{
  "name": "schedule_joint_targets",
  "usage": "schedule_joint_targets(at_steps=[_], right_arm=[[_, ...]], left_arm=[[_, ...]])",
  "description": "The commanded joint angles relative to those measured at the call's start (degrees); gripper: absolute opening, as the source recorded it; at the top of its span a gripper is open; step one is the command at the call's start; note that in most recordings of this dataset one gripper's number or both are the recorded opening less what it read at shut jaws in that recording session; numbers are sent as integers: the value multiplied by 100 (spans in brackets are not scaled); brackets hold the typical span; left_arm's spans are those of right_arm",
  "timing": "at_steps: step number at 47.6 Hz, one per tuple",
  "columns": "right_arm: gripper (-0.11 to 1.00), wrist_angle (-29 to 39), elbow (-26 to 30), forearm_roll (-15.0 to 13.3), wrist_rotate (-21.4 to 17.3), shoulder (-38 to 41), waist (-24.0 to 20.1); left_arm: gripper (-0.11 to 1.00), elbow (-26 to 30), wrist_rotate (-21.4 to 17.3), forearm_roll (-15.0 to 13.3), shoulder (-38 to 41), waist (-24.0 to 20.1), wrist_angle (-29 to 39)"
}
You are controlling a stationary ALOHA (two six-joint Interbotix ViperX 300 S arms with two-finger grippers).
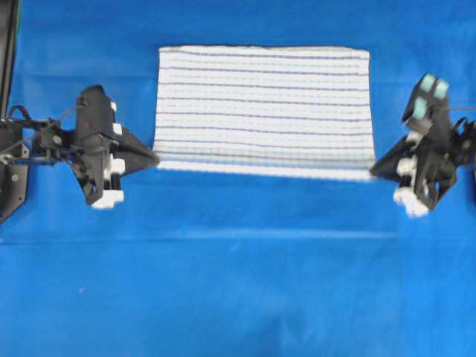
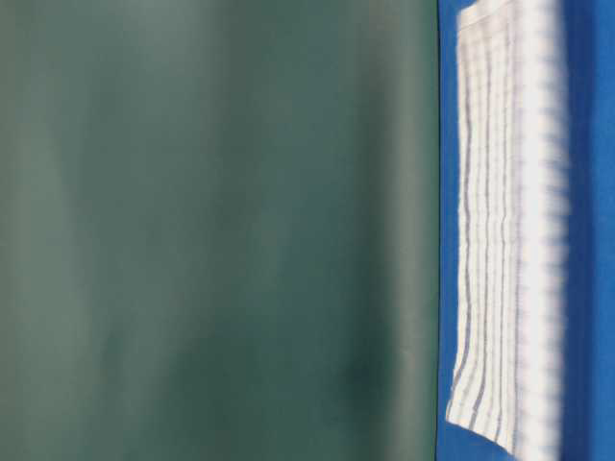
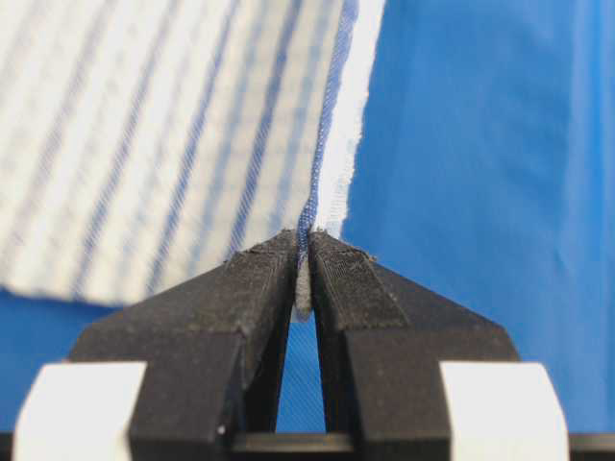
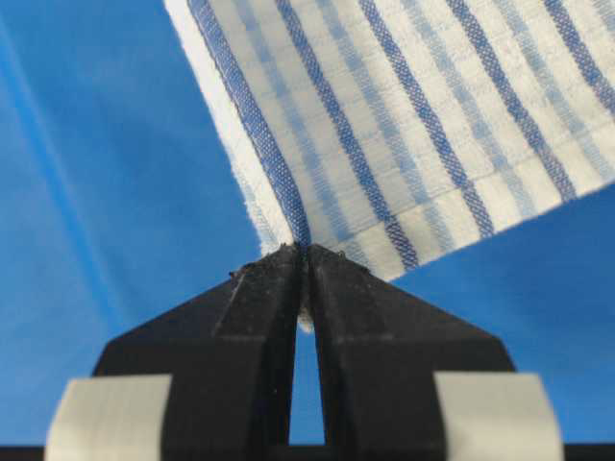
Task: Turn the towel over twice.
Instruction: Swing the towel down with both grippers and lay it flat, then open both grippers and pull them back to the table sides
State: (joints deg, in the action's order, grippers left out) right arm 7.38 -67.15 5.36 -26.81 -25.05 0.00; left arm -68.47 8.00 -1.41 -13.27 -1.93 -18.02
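The towel [image 1: 264,104], white with thin blue stripes, is spread across the far middle of the blue table cover; it is a blurred striped band in the table-level view [image 2: 504,230]. My left gripper [image 1: 152,158] is shut on the towel's near left corner, and the hem runs up from between its pads in the left wrist view [image 3: 303,252]. My right gripper [image 1: 374,168] is shut on the near right corner, with the striped cloth [image 4: 413,125] fanning out above the pinched tips [image 4: 305,254]. The near edge [image 1: 264,167] is stretched between both grippers and looks blurred.
A plain blue cloth [image 1: 238,275] covers the table around the towel. The left arm's base [image 1: 15,156] sits at the left edge and the right arm's body [image 1: 439,149] at the right edge. A dark green wall [image 2: 211,230] stands behind the table.
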Motion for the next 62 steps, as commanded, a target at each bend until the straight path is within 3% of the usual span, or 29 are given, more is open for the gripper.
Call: schedule_joint_targets(at_steps=[1,18,46,49,53,60,62], right_arm=[[6,-185,132,18,-167,352,-369],[6,-325,650,18,-589,1327,-1213],[6,-281,694,-18,-580,1283,-1257],[6,-272,703,-18,-580,1239,-1257],[10,-193,729,-26,-545,1143,-1257],[52,123,853,-211,-457,817,-1257],[62,229,879,-352,-448,694,-1257]], left_arm=[[4,97,141,-9,229,325,-26],[4,193,387,-9,624,1239,-35],[6,360,387,-9,712,1266,-79],[13,378,387,-9,686,1266,-62],[34,431,387,-9,615,1266,18],[74,606,316,-9,264,1266,545],[79,650,272,-9,123,1266,747]])
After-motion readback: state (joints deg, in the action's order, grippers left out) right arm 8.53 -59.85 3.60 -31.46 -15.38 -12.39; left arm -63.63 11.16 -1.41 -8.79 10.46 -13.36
